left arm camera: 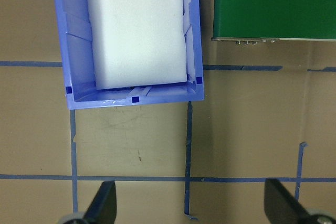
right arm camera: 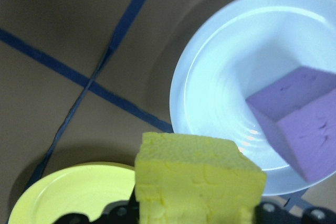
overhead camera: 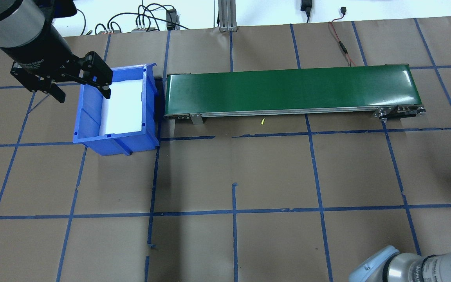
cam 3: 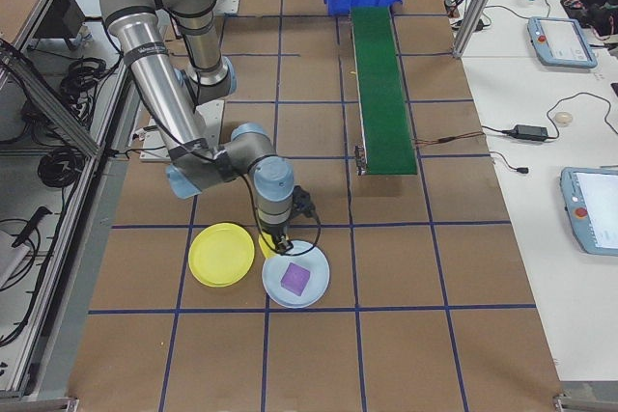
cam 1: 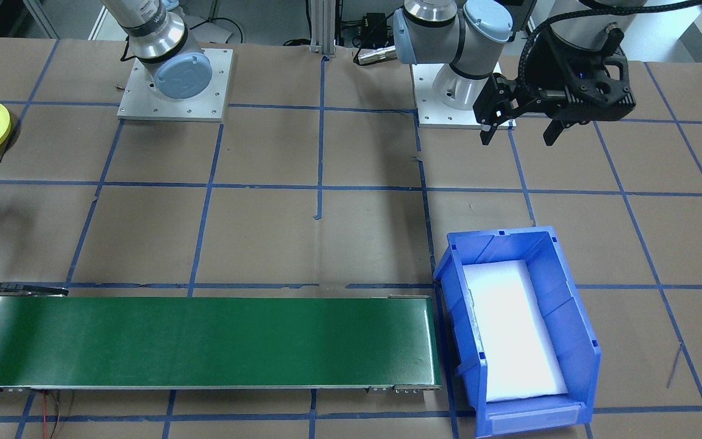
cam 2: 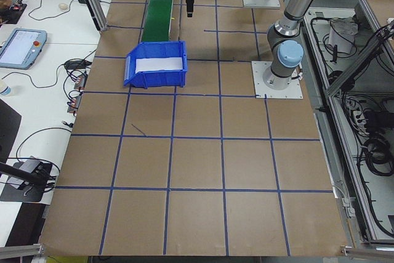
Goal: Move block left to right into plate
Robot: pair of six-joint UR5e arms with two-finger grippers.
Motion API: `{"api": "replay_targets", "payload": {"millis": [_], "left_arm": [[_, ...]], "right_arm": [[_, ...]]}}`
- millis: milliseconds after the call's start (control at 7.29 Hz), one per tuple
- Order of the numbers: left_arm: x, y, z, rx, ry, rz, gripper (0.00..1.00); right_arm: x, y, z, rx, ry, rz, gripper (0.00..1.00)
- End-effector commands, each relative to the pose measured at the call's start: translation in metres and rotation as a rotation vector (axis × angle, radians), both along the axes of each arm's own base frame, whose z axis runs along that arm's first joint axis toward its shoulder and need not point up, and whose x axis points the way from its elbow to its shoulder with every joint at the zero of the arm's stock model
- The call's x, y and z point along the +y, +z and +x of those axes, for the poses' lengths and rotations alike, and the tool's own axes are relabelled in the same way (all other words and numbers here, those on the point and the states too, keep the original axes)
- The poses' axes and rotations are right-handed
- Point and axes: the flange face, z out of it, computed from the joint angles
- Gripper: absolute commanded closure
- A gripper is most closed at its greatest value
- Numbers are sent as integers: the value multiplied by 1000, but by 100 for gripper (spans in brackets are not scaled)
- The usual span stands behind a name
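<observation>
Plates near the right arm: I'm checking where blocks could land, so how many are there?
2. The yellow plate is empty; the pale blue plate beside it holds a purple block. None seem hidden.

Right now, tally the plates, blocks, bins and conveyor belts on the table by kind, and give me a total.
Plates: 2, a yellow plate and a pale blue plate
Blocks: 2, a purple block in the pale blue plate and a yellow block held by the right gripper
Bins: 1, the blue bin
Conveyor belts: 1, the green belt
Total: 6
</observation>
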Motion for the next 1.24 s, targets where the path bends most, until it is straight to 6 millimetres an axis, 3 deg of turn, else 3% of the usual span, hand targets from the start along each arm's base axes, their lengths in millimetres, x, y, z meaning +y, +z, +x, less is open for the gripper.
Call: {"api": "replay_targets", "payload": {"millis": [0, 137, 275, 412, 686, 824, 961, 1098], "left_arm": [[0, 0, 0, 0, 0, 0, 0], [0, 0, 0, 0, -1, -1, 0], [0, 0, 0, 0, 0, 0, 0], [0, 0, 0, 1, -1, -1, 0], [0, 0, 0, 0, -1, -1, 0], [0, 0, 0, 0, 0, -1, 0], [0, 0, 0, 0, -1, -1, 0], [0, 0, 1, 0, 0, -1, 0]], "right_arm": [[73, -27, -23, -28, -93, -3, 47], [87, -31, -24, -39, -137, 1, 47], [90, -32, -25, -37, -188, 8, 17], [91, -30, -25, -32, -226, 8, 0], [72, -11, -21, 4, -248, -10, 0], [43, 2, -10, 40, -230, -9, 0], [-2, 25, 6, 104, -193, -12, 0], [-68, 56, 37, 159, -71, -56, 0]]}}
